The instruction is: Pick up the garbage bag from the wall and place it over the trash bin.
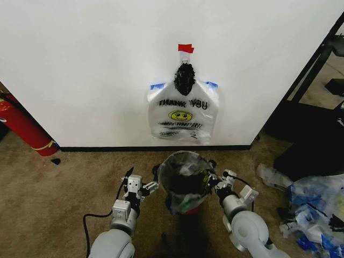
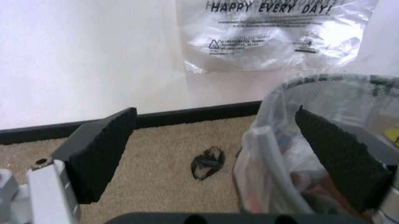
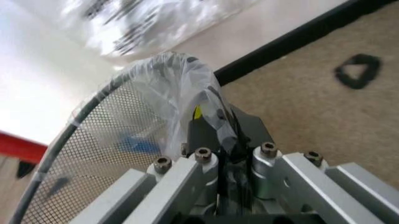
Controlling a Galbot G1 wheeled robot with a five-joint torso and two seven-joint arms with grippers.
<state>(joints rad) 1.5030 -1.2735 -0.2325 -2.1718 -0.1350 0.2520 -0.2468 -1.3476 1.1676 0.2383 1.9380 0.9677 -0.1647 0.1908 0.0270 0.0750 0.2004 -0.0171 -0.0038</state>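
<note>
The trash bin (image 1: pixel 194 208), round, black mesh with a red base, stands on the carpet just before the wall (image 1: pixel 80 70). The clear, bluish garbage bag (image 1: pixel 180 174) is draped over its rim and hangs down its front. My left gripper (image 1: pixel 148 186) is open at the bin's left side; its wide-spread pads (image 2: pixel 100 154) frame the bag (image 2: pixel 274 144), one pad against the film. My right gripper (image 1: pixel 213 180) is at the bin's right rim, shut on a fold of the bag (image 3: pixel 181 84) beside the mesh (image 3: pixel 106 135).
A white "THANK YOU" bag (image 1: pixel 183 115) hangs on the wall under red tape. A red fire extinguisher (image 1: pixel 24 126) leans at the left. A heap of plastic bags (image 1: pixel 314 209) and a black rack (image 1: pixel 317 64) are at the right. A black scrap (image 2: pixel 208 163) lies on the carpet.
</note>
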